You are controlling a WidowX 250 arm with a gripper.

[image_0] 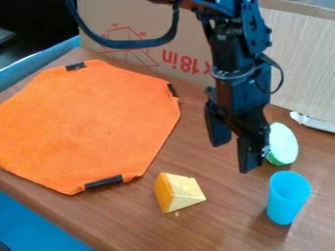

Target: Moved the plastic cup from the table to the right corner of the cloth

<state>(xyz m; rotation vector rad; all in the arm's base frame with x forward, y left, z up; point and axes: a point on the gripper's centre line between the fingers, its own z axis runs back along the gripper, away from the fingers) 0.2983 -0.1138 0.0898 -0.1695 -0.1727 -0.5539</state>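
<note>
The black gripper (pixel 232 154) hangs over the wooden table right of centre, its two fingers spread apart with nothing between them. Below and to the right of it, a blue plastic cup (pixel 286 198) stands upright on the table near the lower right. The orange cloth (pixel 85 122) lies flat on the left side, with black strips at several of its edges. A gap separates gripper and cup.
A yellow cheese-like wedge (pixel 177 192) lies between the cloth and the cup. Behind the gripper, a pale green-and-white round object (pixel 282 144) rests on the table (pixel 222 215). Cardboard (pixel 140 24) stands along the back, and a cable loops at the upper left.
</note>
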